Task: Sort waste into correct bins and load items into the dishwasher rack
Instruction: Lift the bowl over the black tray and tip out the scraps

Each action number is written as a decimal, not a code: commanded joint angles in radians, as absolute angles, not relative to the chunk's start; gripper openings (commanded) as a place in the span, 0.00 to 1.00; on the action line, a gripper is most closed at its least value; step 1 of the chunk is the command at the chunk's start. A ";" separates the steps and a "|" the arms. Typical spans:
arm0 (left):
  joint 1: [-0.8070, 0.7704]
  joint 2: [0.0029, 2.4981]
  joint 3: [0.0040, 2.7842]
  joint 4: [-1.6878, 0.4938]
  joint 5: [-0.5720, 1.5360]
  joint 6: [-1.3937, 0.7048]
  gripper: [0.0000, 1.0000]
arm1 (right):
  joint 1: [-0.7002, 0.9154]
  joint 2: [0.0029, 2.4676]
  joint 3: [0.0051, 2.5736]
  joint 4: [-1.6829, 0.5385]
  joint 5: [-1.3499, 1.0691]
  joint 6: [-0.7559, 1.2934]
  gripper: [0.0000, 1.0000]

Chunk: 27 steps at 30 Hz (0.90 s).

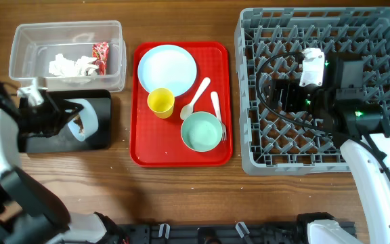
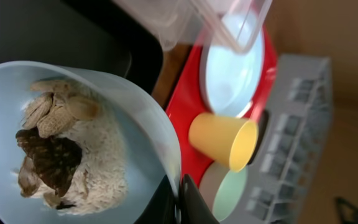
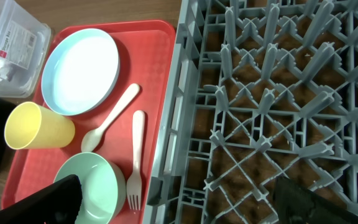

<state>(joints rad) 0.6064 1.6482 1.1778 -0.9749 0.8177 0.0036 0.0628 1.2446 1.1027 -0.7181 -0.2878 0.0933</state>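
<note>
The grey dishwasher rack [image 1: 263, 41] is partly hidden overhead behind the right gripper [image 3: 179, 205], spread wide and empty above its pegs. Over the black tray [image 1: 103, 135] the left gripper [image 1: 73, 116], blurred, clamps the rim of the tipped pale blue bowl [image 2: 135, 118], food scraps [image 2: 98, 168] inside

Tub [image 1: 29, 51] behind bin tray [image 1: 100, 132] L, serving tray [image 1: 144, 146] mid, rack [image 1: 384, 47] R.

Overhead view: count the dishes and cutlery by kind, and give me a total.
Plate: 1
Bowls: 2, the green bowl and the blue bowl
Cup: 1
Spoon: 1
Fork: 1
Total: 6
</note>
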 commanded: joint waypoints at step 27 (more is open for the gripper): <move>0.840 1.880 1.192 -0.802 1.559 -0.140 0.04 | 0.064 1.253 1.124 -0.716 -0.290 0.108 1.00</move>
<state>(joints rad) 0.8333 1.8771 1.1778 -0.7883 1.5352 -0.0776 0.0628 1.2446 1.1027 -0.7181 -0.2878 0.0933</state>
